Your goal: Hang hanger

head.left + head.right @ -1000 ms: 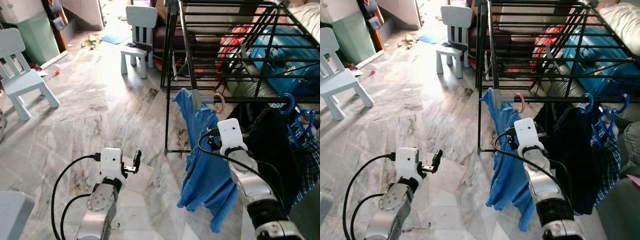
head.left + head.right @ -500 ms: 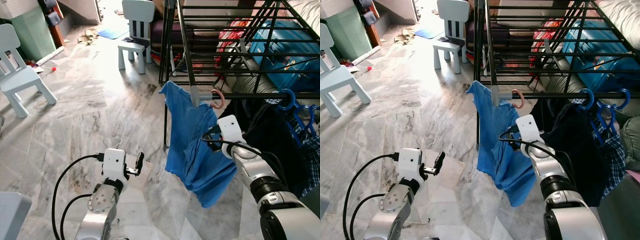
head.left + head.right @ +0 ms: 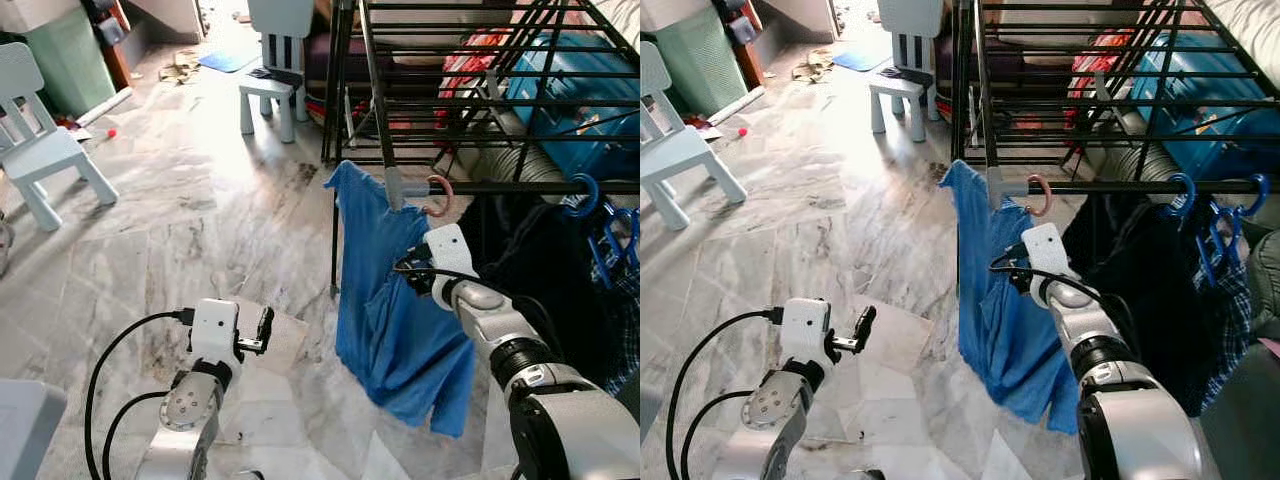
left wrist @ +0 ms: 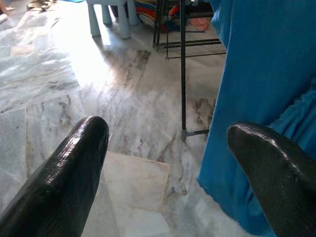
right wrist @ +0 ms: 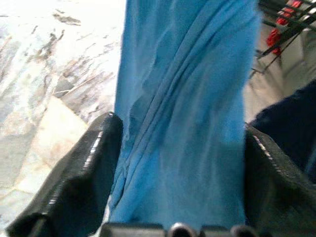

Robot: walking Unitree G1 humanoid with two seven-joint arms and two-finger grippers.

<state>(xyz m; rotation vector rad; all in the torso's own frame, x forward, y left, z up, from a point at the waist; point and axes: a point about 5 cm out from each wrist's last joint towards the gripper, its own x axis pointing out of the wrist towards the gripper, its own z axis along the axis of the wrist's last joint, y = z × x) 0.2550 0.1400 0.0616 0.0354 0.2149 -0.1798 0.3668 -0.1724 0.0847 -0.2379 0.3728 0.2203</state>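
Blue cloth dominates my feed: a blue shirt [image 3: 400,300] hangs from the horizontal rail [image 3: 520,187] of a black drying rack [image 3: 470,70], carried on a hanger whose pink hook [image 3: 438,196] is looped over the rail right beside the grey joint at the rack's corner post. The hook stands upright with its open end curling down toward me. The hanger body is buried under the fabric, so I cannot tell exactly how its long axis runs; the shirt's shoulder sticks out to the left of the post, and the garment's long axis falls nearly straight down toward the marble floor [image 3: 200,220], hem clear of it.

My right end effector [image 3: 408,272] is up against the shirt just below the hook. In the right wrist view its fingers [image 5: 84,173] are spread wide, with the blue fabric lying between them but not pinched, so I read it as released.

My left end effector [image 3: 858,330] sits low over the floor, well apart from the shirt, fingers [image 4: 64,168] spread and grasping nothing.

Further right on the same rail hang dark clothes [image 3: 540,270] on blue hangers [image 3: 585,195]. Two pale children's chairs [image 3: 45,140] stand on the floor beyond.
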